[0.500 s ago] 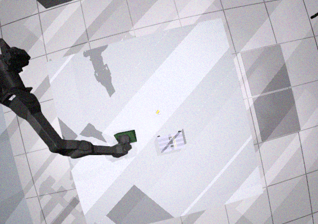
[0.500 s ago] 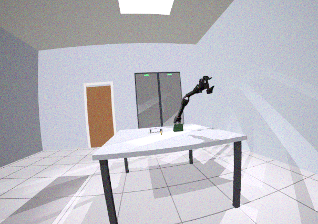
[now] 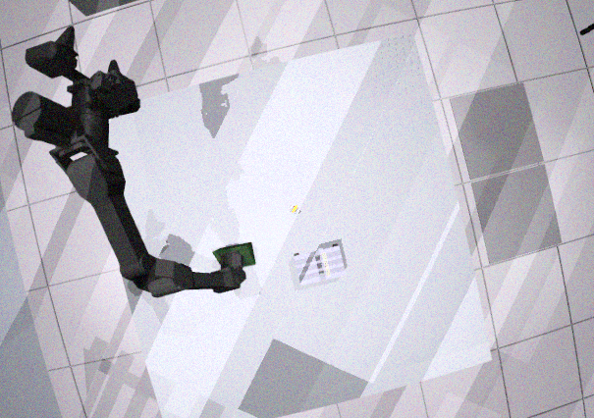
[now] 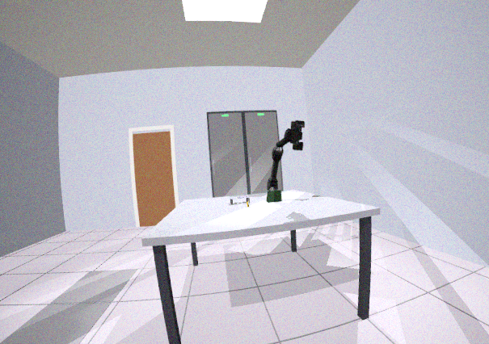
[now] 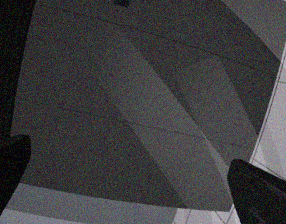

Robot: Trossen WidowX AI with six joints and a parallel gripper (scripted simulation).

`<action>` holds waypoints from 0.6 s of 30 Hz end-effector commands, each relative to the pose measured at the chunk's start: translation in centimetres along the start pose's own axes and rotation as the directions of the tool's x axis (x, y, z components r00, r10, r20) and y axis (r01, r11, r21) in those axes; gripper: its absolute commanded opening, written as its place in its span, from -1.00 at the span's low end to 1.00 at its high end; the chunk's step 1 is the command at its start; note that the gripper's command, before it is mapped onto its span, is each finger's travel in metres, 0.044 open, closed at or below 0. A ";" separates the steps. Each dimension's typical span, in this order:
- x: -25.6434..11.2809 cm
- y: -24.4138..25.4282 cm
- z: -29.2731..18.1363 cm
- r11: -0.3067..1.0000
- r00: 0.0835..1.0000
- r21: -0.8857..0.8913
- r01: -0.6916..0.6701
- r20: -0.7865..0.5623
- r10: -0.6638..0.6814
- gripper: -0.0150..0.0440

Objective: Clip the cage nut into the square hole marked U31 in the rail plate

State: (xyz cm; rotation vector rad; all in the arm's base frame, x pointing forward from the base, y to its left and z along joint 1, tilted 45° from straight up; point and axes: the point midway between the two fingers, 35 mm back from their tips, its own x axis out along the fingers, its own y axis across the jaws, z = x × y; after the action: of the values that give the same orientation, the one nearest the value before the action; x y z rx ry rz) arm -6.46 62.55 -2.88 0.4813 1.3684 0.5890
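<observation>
With its fingers spread wide and nothing between them, the gripper (image 3: 91,47) (image 4: 301,135) (image 5: 131,159) is raised high above the table (image 3: 381,305) (image 4: 261,234), well apart from the nut (image 3: 295,209) (image 4: 247,203). The small yellow nut lies on the tabletop, and neither finger is near it; the wrist view does not show it. From the gripper, the black arm (image 3: 115,221) (image 4: 275,165) runs down to a green base (image 3: 247,249) (image 4: 274,195), which is nearer the nut than the fingers are. Beside the nut, but apart from it, stands the rail plate (image 3: 308,276) (image 4: 239,199); its U31 mark is too small to read. Farther out, a brown door (image 4: 151,178) and grey double door (image 4: 229,153) stand behind the table.
</observation>
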 end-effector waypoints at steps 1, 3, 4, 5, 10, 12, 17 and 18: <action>0.0 -3.3 5.2 0.988 0.989 -0.091 0.128 0.082 -0.121 1.00; -0.2 -5.2 7.9 0.971 0.976 -0.130 0.199 0.118 -0.184 1.00; -0.4 -6.1 9.2 0.960 0.967 -0.149 0.236 0.135 -0.216 1.00; -0.6 -7.1 10.4 0.948 0.957 -0.167 0.272 0.151 -0.248 1.00; -2.5 -13.0 17.2 0.845 0.875 -0.240 0.478 0.211 -0.435 1.00; -3.6 -15.5 19.6 0.791 0.833 -0.266 0.552 0.223 -0.506 1.00; -7.4 -21.9 24.6 0.625 0.703 -0.334 0.706 0.223 -0.675 1.00; -8.3 -23.2 25.4 0.587 0.673 -0.350 0.730 0.217 -0.707 1.00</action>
State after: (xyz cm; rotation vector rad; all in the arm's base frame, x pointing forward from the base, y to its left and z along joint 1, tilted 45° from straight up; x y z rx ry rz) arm 17.71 44.55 -7.55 -0.2724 1.1821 0.2189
